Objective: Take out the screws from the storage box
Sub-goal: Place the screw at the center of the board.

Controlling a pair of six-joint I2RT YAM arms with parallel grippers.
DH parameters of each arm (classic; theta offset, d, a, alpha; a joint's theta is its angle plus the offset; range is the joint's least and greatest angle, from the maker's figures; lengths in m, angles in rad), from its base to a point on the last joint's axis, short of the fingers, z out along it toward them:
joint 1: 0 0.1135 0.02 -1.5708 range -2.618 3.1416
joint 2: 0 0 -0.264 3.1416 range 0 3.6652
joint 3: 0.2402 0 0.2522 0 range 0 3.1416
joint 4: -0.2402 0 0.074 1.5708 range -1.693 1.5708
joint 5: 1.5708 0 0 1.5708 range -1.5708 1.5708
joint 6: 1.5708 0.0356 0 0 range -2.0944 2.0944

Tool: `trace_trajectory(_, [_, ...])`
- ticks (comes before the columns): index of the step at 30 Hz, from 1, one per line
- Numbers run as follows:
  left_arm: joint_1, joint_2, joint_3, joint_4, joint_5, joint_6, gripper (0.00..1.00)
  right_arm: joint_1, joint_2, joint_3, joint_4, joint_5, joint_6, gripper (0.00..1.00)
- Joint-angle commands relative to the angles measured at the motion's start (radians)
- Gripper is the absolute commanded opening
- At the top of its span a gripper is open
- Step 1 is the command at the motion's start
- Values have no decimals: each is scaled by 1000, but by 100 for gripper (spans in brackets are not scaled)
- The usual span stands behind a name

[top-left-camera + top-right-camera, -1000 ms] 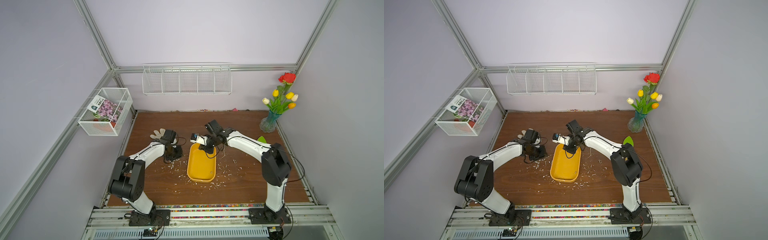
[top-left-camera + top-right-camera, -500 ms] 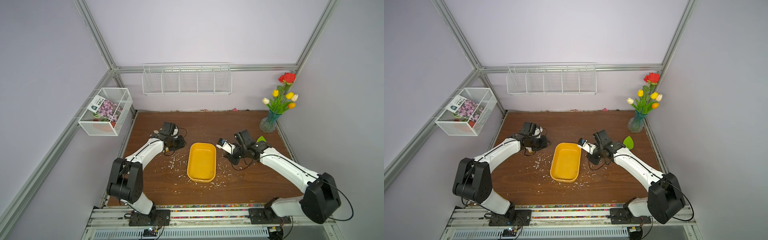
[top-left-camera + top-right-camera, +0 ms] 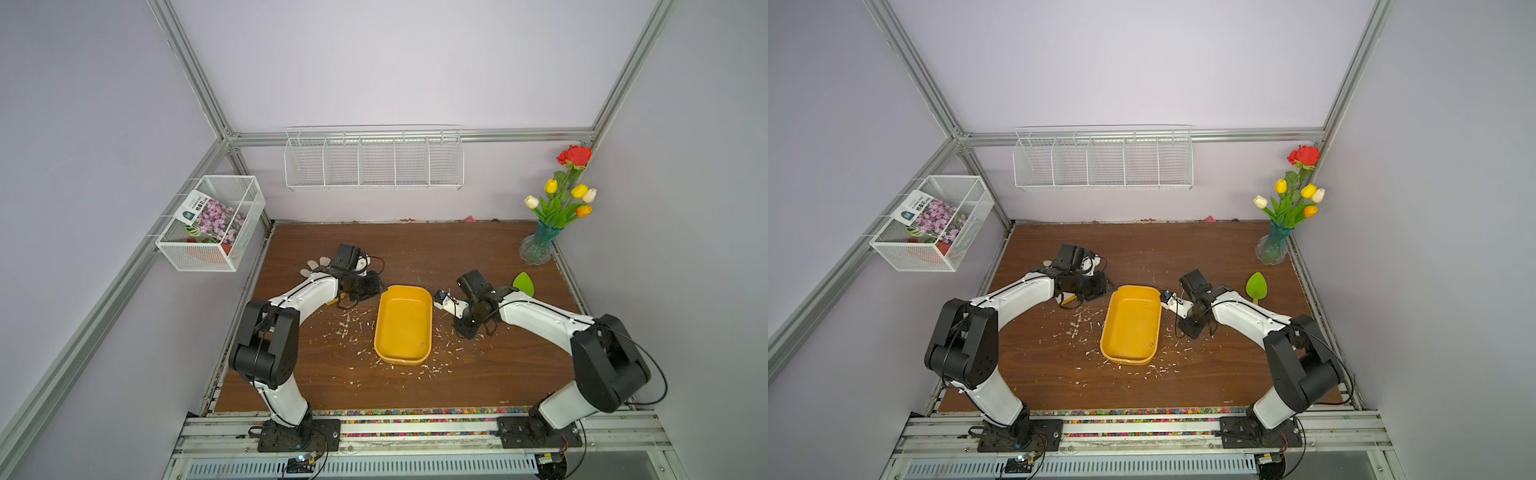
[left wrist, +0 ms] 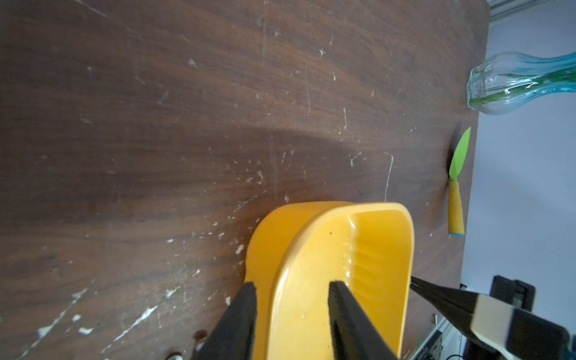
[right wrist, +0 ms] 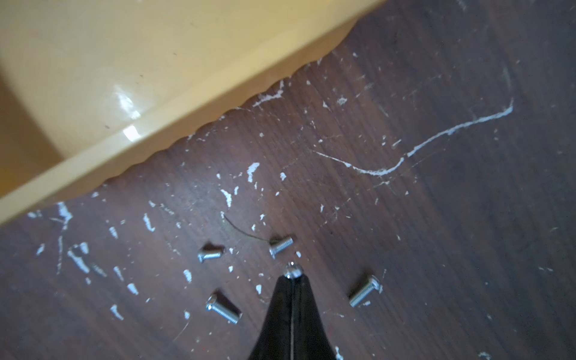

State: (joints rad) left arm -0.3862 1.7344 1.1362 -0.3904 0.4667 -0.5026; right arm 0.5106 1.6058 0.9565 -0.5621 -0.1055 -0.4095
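The yellow storage box (image 3: pixel 401 320) (image 3: pixel 1129 324) lies mid-table, one small screw (image 3: pixel 422 344) (image 3: pixel 1150 344) on its floor near the front right corner. My left gripper (image 3: pixel 376 284) (image 4: pixel 292 283) is open astride the box's far left wall (image 4: pixel 367 249), one finger outside and one inside. My right gripper (image 3: pixel 464 332) (image 5: pixel 292 279) hangs just right of the box, low over the table, shut on a screw (image 5: pixel 291 270) whose head pokes out at the tips. Several screws (image 5: pixel 280 244) lie loose on the wood around it.
White flakes (image 3: pixel 349 328) litter the wood around the box. A light glove (image 3: pixel 316 266) lies behind the left arm. A green leaf-shaped tool (image 3: pixel 524 282) and a glass vase of flowers (image 3: pixel 540 249) stand at the right. Wire baskets (image 3: pixel 374 160) hang on the walls.
My right gripper swung from over the box's far end to the table right of it and came down there. My left gripper moved right to the box's far left wall, its jaws widening.
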Motion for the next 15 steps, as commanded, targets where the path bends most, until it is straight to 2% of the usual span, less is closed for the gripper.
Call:
trace_trajectory(1, [-13, 37, 33, -21, -26, 24, 43, -1, 31, 13, 15, 10, 29, 0])
trace_trajectory(7, [-19, 59, 78, -98, -103, 53, 41, 10, 60, 34, -4, -16, 29, 1])
trace_trajectory(9, [-20, 72, 100, -118, -112, 69, 40, 17, 71, 40, -11, -11, 29, 7])
trace_trajectory(15, [-23, 121, 146, -160, -109, 98, 38, 25, 79, 48, -20, -8, 30, 15])
